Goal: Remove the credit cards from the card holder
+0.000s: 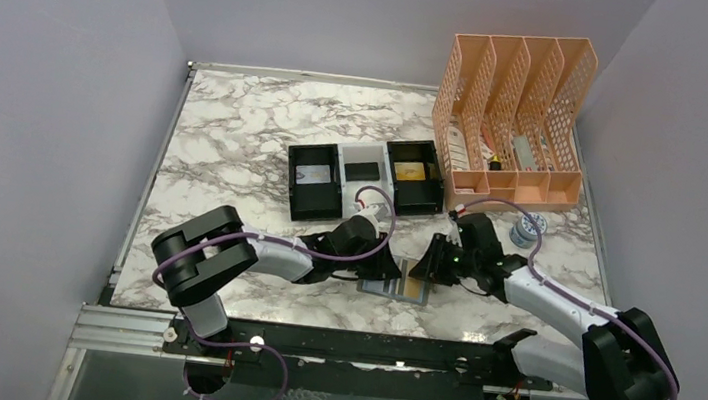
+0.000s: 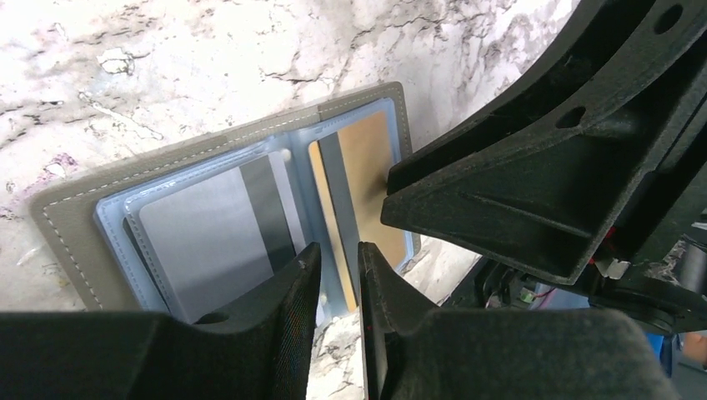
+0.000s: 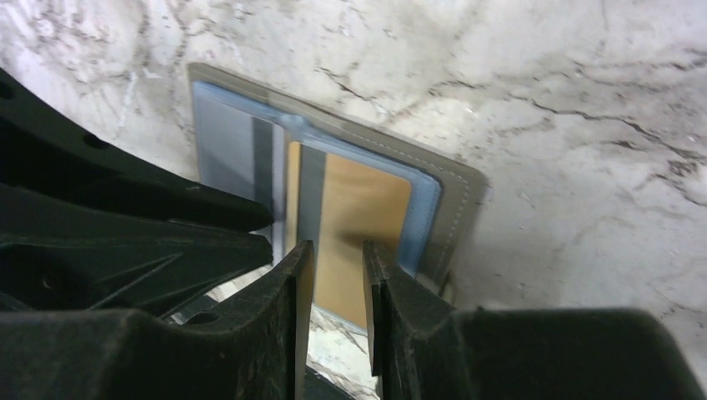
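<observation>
The card holder (image 1: 400,288) lies open on the marble near the front middle, grey-taupe border (image 2: 83,217) (image 3: 454,196) round blue-grey sleeves. A grey card (image 2: 208,242) (image 3: 225,154) fills one panel and a gold-yellow credit card (image 2: 367,167) (image 3: 358,217) the other. My left gripper (image 1: 385,267) (image 2: 340,258) hovers over the holder's near edge by the fold, jaws a narrow slit apart with nothing between them. My right gripper (image 1: 431,266) (image 3: 338,258) stands over the gold card's panel, slightly open and empty; one of its fingertips (image 2: 392,185) rests at that card.
A black-and-white three-compartment tray (image 1: 364,183) sits just behind the grippers. A peach mesh file rack (image 1: 515,118) stands at the back right, with a small roll (image 1: 528,230) in front of it. The two grippers crowd each other over the holder.
</observation>
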You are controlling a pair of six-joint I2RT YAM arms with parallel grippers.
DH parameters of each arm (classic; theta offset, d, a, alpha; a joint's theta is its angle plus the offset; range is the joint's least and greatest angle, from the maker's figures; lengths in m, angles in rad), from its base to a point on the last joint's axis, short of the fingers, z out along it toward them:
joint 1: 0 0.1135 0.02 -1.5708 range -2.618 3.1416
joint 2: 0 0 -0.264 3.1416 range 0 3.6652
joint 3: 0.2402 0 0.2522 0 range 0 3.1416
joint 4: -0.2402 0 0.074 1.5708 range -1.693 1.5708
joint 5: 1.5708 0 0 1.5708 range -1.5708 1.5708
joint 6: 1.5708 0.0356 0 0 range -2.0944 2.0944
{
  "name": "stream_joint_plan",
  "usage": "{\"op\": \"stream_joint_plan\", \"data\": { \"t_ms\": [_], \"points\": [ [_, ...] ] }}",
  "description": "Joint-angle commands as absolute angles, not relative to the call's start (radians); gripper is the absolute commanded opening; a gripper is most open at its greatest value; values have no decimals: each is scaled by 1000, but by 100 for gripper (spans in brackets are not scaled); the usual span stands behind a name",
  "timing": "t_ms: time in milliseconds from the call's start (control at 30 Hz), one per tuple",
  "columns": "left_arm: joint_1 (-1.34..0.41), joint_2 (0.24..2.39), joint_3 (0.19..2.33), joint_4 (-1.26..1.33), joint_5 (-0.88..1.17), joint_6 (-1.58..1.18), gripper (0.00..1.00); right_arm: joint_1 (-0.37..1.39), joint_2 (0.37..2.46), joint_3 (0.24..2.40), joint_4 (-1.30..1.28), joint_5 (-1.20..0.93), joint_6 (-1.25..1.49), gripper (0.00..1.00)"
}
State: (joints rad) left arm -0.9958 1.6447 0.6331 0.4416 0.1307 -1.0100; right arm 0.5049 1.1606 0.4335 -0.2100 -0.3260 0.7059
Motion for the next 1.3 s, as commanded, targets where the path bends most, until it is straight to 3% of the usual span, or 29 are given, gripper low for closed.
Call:
{"op": "stream_joint_plan", "data": {
  "t_ms": [0, 433, 867, 1267],
  "points": [
    [-992, 1683, 652, 465, 156, -1011, 27, 511, 1157, 396, -218, -252, 726, 29],
    [-992, 1766, 692, 480, 202, -1019, 25, 511, 1166, 380, -229, -226, 718, 29],
    [-992, 1677, 645, 511, 160, -1032, 0, 510, 1166, 362, -225, -179, 725, 29],
    [-982, 1623, 597, 509, 142, -1039, 0, 511, 1166, 370, -223, -183, 723, 29]
  ]
}}
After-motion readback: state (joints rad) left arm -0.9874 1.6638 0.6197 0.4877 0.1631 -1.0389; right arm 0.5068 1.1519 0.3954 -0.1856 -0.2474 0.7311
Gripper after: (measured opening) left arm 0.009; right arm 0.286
